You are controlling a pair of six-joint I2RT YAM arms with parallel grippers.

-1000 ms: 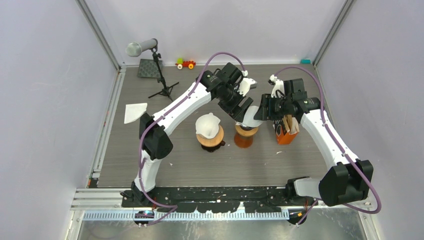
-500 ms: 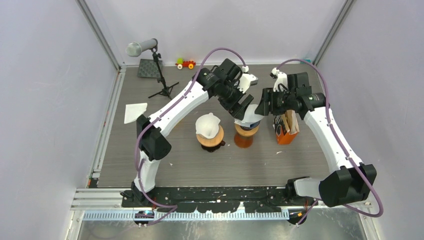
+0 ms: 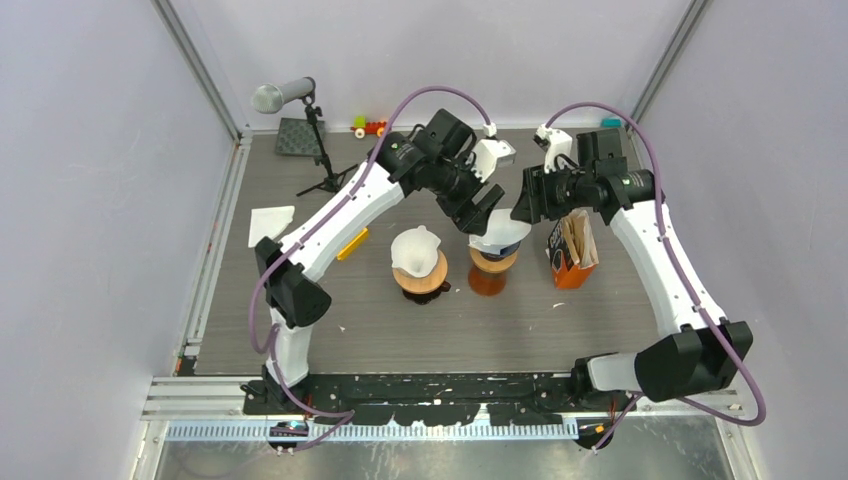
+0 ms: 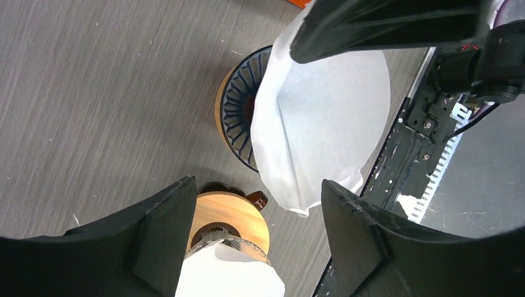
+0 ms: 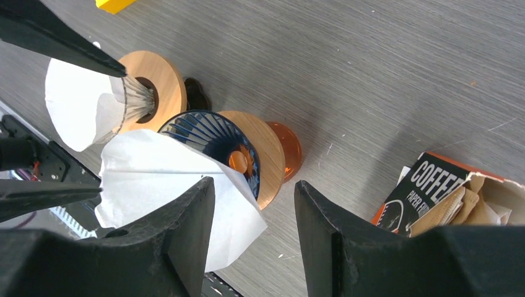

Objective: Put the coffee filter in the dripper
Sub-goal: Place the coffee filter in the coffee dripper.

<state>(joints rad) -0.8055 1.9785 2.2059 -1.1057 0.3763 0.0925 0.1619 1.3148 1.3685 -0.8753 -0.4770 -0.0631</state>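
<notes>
Two grippers are positioned over the dripper [image 3: 489, 272] at the middle of the table [image 3: 420, 330]. The left gripper [image 3: 482, 210] is placed on its left side and the right gripper [image 3: 522, 207] on its right. The jaws of both grippers are seen standing apart, and nothing is clamped in either.

The coffee filter [image 4: 328, 124] is located below and between the two grippers. It is laid tilted across the rim of the dripper and is not seated in the cone. One part of the blue ribbed interior is covered by the paper and the other part is left exposed. A large part of the sheet overhangs the rim on one side.

In the left wrist view, the filter is seen beyond the gap between the left fingers [image 4: 167, 229] and is not touched by them. One finger of the right gripper crosses its upper edge there; whether contact is made cannot be told.

In the right wrist view, a corner of the filter is seen in the gap between the right fingers [image 5: 334, 229] and is partly hidden behind one of them. No grip on the paper is shown.

A second dripper [image 3: 421, 278], with a seated filter [image 3: 417, 248] in it, is set just beside the first, on its left. An open filter box [image 5: 427, 185] is set to its right.
</notes>
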